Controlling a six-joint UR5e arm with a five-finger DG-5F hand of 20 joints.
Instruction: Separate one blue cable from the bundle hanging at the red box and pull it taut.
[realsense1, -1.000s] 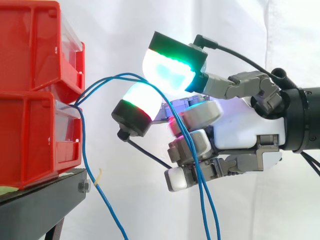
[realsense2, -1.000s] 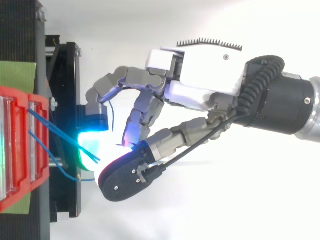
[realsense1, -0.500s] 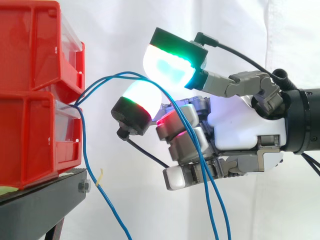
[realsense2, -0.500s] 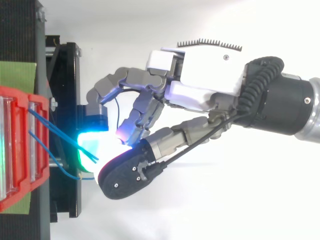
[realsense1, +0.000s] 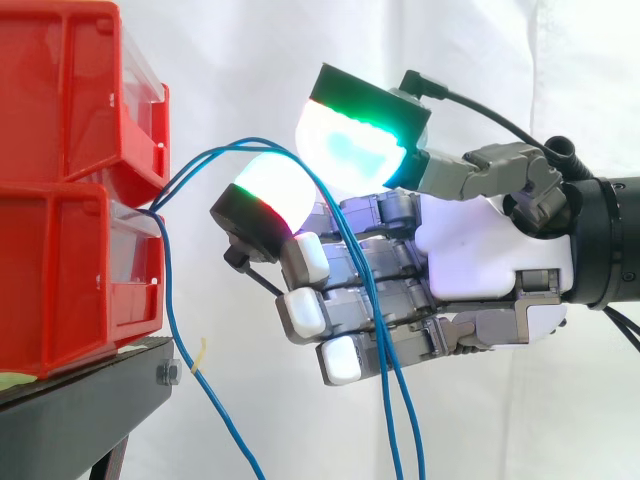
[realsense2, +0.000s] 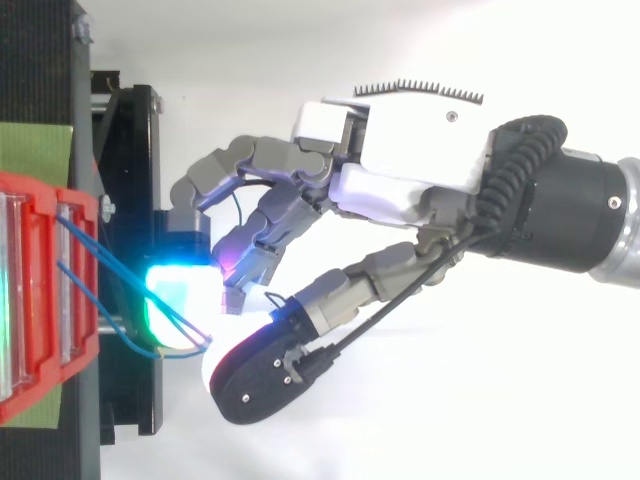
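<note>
**Robot hand reaches into a loop of blue wire at the red bins**

A grey-and-white robot hand (realsense1: 480, 250) hangs level beside two stacked red plastic bins (realsense1: 60, 270) on a black metal stand (realsense1: 90, 400), against a white curtain (realsense1: 250, 60). The bundle of thin blue cables (realsense1: 165, 290) comes out of the gap between the upper and lower bin. One strand drops straight down beside the stand. Others arch up and away from the bins, pass between the hand's two large glowing pads (realsense1: 345, 150) and trail down across its outstretched fingers (realsense1: 350, 265).

The hand is open. Its fingers point almost straight at the bins, and the two big pads stand apart, so the wire appears to lie over the hand rather than being pinched.

From here the cable looks light, limp and smooth-skinned, so it would likely slide off a loose hold. The best place to take it seems to be on the arch, just clear of the bins, where the strands fan apart and one can be caught alone between the soft pads. Since the cable is anchored at the bins, a steady pull directly away from them should tighten it, while a hard tug could shift the bins.
</note>
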